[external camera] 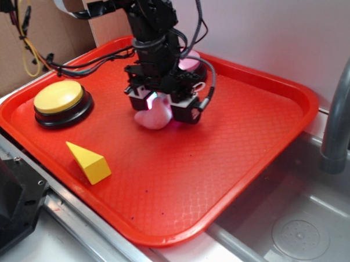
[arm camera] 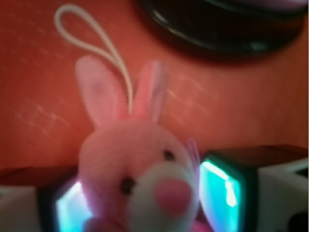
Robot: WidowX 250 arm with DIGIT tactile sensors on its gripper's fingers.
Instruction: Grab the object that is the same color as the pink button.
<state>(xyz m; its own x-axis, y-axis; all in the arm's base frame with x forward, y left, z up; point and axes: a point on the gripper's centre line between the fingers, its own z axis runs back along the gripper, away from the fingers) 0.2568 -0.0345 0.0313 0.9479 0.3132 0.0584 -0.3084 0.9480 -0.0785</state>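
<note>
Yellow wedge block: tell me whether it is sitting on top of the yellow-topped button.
No: the yellow wedge block lies on the red plastic tray, apart from the round yellow-topped push-button on its black base.

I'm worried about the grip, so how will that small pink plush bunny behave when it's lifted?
The small pink fuzzy plush bunny sits between the gripper's jaws. It looks soft, so it will probably squash rather than slip. It seems light for its size. Its ears and white string loop will likely flop.
</note>
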